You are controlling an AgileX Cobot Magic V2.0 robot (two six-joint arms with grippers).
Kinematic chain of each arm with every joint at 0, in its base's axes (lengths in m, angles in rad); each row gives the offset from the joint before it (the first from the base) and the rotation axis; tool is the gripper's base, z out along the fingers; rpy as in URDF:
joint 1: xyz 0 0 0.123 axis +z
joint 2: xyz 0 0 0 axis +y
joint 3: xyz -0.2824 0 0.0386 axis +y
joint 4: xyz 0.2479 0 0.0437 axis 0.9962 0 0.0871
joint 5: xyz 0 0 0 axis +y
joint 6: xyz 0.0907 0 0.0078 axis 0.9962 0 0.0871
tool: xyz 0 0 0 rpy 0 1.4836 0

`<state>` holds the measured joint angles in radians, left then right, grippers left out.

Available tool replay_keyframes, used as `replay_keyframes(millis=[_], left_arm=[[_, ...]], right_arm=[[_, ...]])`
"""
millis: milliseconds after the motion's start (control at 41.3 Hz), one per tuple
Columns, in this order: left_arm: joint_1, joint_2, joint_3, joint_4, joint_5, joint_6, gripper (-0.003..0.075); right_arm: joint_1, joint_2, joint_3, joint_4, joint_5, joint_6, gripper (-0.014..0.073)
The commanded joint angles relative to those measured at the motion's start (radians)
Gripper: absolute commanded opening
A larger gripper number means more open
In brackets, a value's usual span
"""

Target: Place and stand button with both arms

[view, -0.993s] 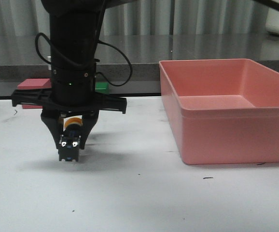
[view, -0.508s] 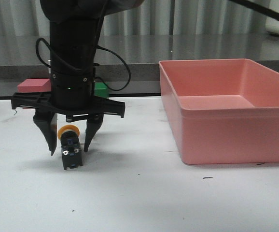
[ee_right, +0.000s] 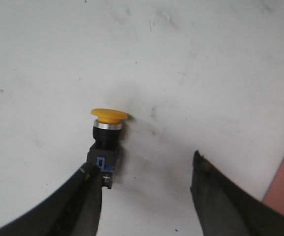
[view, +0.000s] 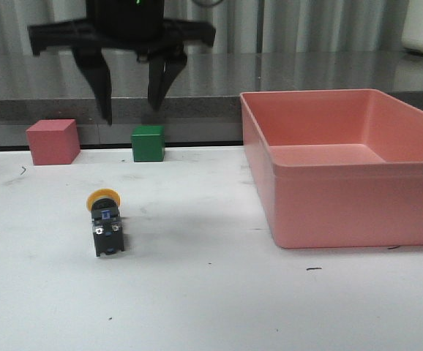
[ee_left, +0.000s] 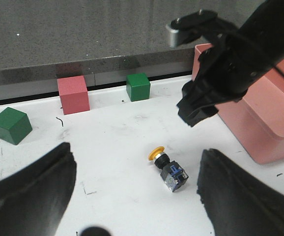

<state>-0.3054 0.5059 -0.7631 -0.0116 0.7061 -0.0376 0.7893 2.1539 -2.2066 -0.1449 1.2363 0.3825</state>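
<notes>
The button (view: 105, 223) lies on its side on the white table, yellow cap toward the back, block base toward the front. It also shows in the left wrist view (ee_left: 169, 169) and the right wrist view (ee_right: 105, 142). My right gripper (view: 131, 113) hangs open and empty high above the button; in the right wrist view (ee_right: 144, 164) one finger's tip overlaps the button's base. The right arm (ee_left: 230, 64) shows in the left wrist view. My left gripper (ee_left: 134, 157) is wide open and empty, well back from the button, and out of the front view.
A pink cube (view: 52, 141) and a green cube (view: 148, 142) stand at the table's back edge. A second green cube (ee_left: 11, 125) sits at the far left. A large pink bin (view: 343, 212) stands to the right of the button.
My right gripper opened, let go of the button and rose straight up. The button stayed lying on the table where it was set down.
</notes>
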Motion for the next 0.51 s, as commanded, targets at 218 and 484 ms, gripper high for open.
replay_keyframes(millis=[218,484], left_arm=[[-0.007,0.013,-0.033,-0.006,-0.076,0.0,0.0512],[-0.007,0.013,-0.033,-0.006,-0.076,0.0,0.0512]], right_arm=[[-0.073,-0.288,0.097,0.0,0.062,-0.226,0.0436],[-0.118,-0.59,0.459,0.042,-0.122,-0.366,0.0436]])
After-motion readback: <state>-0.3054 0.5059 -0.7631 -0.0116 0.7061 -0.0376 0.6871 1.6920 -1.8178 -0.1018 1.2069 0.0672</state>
